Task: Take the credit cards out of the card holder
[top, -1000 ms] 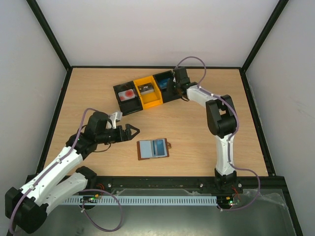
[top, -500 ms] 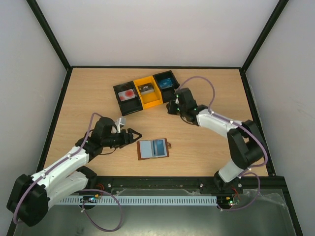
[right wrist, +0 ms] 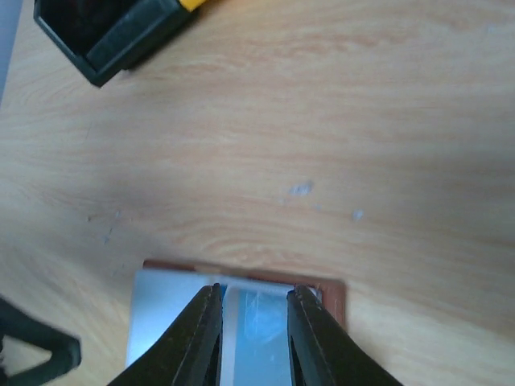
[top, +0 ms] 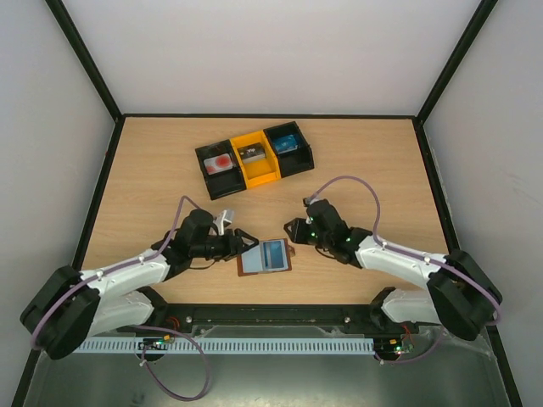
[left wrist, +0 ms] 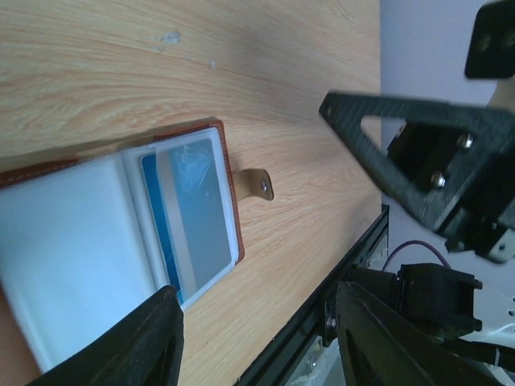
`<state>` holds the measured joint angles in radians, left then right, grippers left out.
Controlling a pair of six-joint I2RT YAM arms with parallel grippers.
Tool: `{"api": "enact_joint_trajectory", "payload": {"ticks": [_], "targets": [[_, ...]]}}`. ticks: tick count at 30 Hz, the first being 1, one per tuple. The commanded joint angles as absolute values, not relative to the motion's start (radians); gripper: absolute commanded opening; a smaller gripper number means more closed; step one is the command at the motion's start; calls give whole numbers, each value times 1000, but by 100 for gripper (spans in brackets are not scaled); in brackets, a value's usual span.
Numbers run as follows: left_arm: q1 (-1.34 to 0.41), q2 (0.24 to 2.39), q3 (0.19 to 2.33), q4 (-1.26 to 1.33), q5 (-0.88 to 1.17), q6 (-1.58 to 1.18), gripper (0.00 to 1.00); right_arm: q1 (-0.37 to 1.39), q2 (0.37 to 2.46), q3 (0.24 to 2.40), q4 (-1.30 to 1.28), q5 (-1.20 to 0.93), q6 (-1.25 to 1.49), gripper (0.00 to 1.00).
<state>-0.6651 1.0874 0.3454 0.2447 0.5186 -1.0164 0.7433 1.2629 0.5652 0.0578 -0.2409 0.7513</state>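
The wooden tabletop [top: 356,170] fills the middle of the top view. The left arm [top: 127,271] and the right arm [top: 399,259] lean in from the bottom corners and meet at lower centre.

The black-and-yellow tray [top: 261,178] sits at upper centre. Its left compartment holds a whitish card with a red round mark [top: 220,162]; what lies in the other two is too small to make out.

The card holder [top: 263,256] lies open and flat at lower centre. Its long axis runs left to right, slightly tilted. Both wrist views cut it off at the frame edges.

Its right pocket shows a blue-edged card [left wrist: 193,213] under clear film. The tab [left wrist: 256,185] points to the right of the top view.

The left jaws stand wide apart at the holder's left end, and one finger hides a corner of it. The right jaws are narrowly apart just beyond its right end, above the table and clear of it.
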Motion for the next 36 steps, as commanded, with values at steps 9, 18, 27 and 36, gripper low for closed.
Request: {"api": "enact_joint_trajectory", "payload": {"ticks": [9, 18, 27, 36], "targets": [[-680, 1272, 314, 548, 536, -1063, 46, 943, 1224, 462, 206, -186, 930, 26], [-680, 1348, 260, 633, 514, -1071, 43, 1005, 1352, 497, 180, -90, 901, 28], [-680, 1437, 248, 714, 527, -1080, 39, 1005, 1395, 455, 209, -76, 895, 27], [-681, 1475, 251, 747, 527, -1086, 37, 1007, 1421, 408, 239, -84, 919, 27]]}}
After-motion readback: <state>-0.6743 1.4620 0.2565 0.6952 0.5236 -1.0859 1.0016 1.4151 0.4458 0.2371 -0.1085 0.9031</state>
